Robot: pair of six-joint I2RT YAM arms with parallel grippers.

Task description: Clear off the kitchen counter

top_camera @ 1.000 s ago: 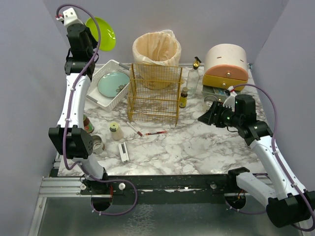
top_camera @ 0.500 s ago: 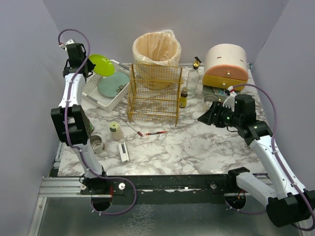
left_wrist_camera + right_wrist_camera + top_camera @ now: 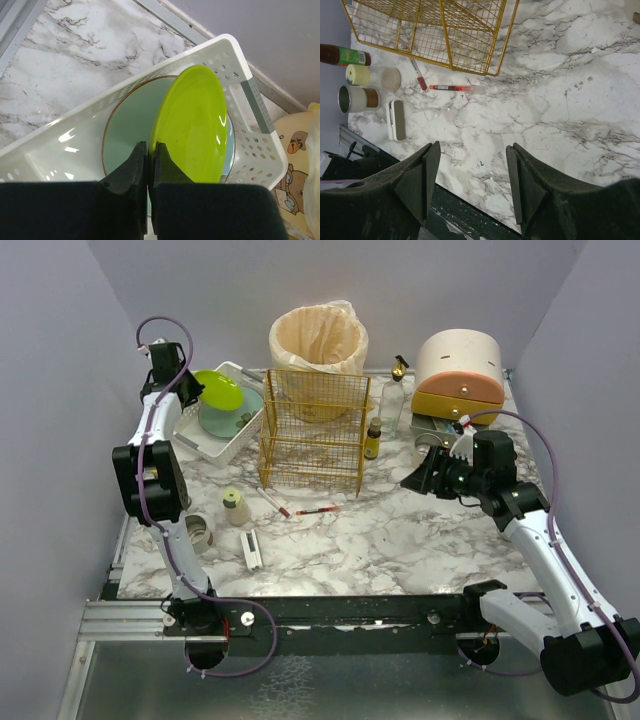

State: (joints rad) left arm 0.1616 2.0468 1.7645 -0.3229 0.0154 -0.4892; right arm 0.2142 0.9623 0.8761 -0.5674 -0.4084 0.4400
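Observation:
The kitchen counter (image 3: pixel 400 530) is white marble with grey veins. My left gripper (image 3: pixel 148 147) is shut on the near rim of a lime green plate (image 3: pixel 192 125), which is tilted on edge. The plate (image 3: pixel 218 390) hangs over a pale teal plate (image 3: pixel 127 130) lying in the white slotted tray (image 3: pixel 235 47) at the back left. My right gripper (image 3: pixel 412 480) hovers over the right side of the counter (image 3: pixel 545 100). Its jaws (image 3: pixel 474 147) are open with nothing between them.
A yellow wire rack (image 3: pixel 313 430) stands mid-counter, with a lined bin (image 3: pixel 317 340) behind it. A bread box (image 3: pixel 460 375) and two bottles (image 3: pixel 392 400) sit at the back right. Pens (image 3: pixel 318 510), a white jar (image 3: pixel 235 507), a tin (image 3: pixel 197 533) and a white case (image 3: pixel 251 550) lie front left.
The left arm has swung the green plate down from high at the back left to just over the teal plate in the tray. The right arm has barely moved.

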